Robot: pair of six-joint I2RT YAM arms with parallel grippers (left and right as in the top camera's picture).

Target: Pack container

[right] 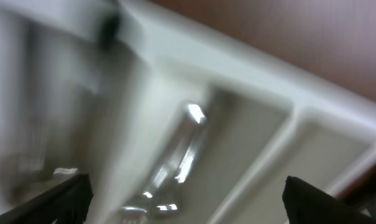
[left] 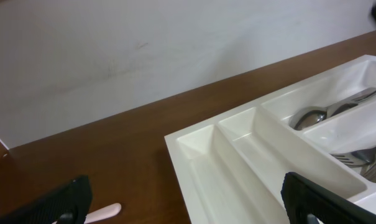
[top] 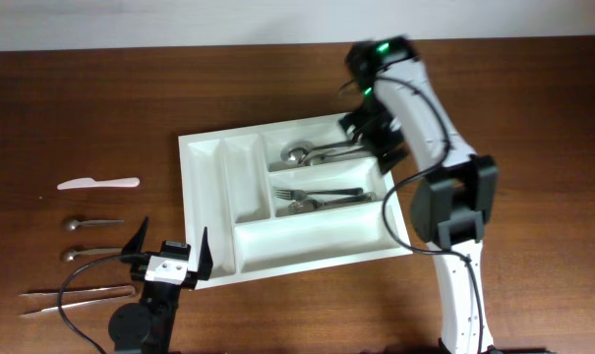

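container (top: 307, 236) | judged light, stiff, slick plastic; raised rim my best hold | right tool (top: 376, 136) spread above its far side | left tool (top: 171, 244) spread, empty

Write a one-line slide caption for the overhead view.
Right gripper over the container, which holds spoons and forks; left gripper open beside loose cutlery on the table.

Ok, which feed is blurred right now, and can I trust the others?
Right wrist: heavy blur, only glinting metal cutlery in the large white plastic compartment tray reads. Overhead: sharp except for the moving right arm, evenly lit. Left wrist: sharp, mild sheen on the tray.
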